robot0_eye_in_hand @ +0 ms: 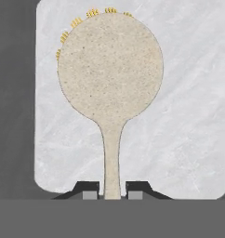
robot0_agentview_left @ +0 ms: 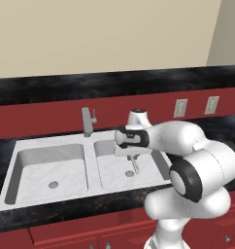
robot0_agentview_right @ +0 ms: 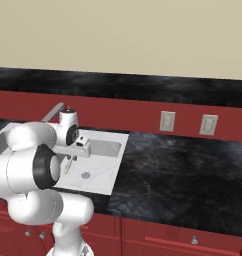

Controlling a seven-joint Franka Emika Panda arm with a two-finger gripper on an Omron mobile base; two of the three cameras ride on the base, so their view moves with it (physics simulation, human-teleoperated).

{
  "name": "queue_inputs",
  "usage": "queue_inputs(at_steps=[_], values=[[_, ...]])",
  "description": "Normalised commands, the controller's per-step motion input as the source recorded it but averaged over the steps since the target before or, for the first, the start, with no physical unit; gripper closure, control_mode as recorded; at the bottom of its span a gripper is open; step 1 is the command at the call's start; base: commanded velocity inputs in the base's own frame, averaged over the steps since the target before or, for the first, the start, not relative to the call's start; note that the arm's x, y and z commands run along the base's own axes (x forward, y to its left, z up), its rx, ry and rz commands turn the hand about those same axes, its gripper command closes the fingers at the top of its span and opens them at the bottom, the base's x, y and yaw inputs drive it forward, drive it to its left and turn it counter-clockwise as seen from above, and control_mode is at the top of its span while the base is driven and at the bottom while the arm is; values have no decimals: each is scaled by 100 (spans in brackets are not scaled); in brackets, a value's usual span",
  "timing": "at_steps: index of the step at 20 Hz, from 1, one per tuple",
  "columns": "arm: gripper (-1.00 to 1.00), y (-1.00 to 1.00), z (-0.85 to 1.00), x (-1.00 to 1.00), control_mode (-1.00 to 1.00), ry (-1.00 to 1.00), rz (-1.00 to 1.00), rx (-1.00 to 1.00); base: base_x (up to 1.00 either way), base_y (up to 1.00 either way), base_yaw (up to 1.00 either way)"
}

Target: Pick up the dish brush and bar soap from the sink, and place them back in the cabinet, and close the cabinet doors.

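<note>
Gripper [robot0_eye_in_hand: 112, 189] pinches the dish brush [robot0_eye_in_hand: 110, 79] by its thin handle, w/ fingertips [robot0_eye_in_hand: 89, 189] tight on either side, so the round head hangs free below the hand. Brush is lifted over the right basin of the sink [robot0_agentview_left: 41, 141], prob. clear of the floor but hard to tell. Bar soap not spotted. Next: carry brush up to cabinet.

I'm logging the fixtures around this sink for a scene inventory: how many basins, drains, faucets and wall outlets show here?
Basins of the sink: 2
Drains: 2, left and right
Faucet: 1
Wall outlets: 2, one and another
Total: 7
</note>
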Motion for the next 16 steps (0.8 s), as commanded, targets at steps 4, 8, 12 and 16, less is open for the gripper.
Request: queue_inputs(at_steps=[4, 8, 12, 16], values=[[100, 0, 15, 0, -100, -1, 0, -10, 0, 0, 0], [100, -12, 26, 0, -100, 0, 0, -4, 0, 0, 0], [100, -30, 50, -14, -100, 0, 0, 0, 0, 0, 0], [100, -19, 50, -15, -100, 0, 0, 0, 0, 0, 0]])
